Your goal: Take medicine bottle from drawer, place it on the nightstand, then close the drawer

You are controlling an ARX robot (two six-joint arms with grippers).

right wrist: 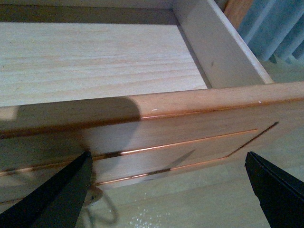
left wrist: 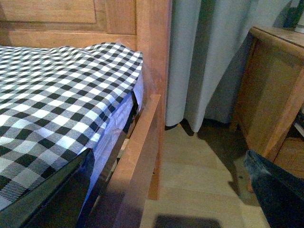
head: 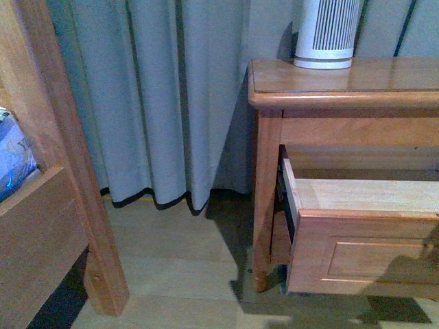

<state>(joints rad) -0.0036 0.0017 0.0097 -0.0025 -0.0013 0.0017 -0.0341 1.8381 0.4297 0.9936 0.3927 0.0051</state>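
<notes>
Honey-brown wooden drawer (right wrist: 142, 128) stands pulled out of the honey-brown nightstand (head: 329, 89), its long front running crosswise just ahead of the right gripper (right wrist: 166, 190), whose black fingers are spread wide. Left gripper (left wrist: 156, 199) is also spread, near the bed frame (left wrist: 142, 142).

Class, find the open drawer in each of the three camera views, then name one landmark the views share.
Front view: the drawer juts out of the nightstand, lower right.
Left wrist view: only a sliver of the drawer shows, at the right edge.
Right wrist view: the drawer fills the picture, its pale inside bare where visible.
Shared landmark: the grey curtain.
</notes>
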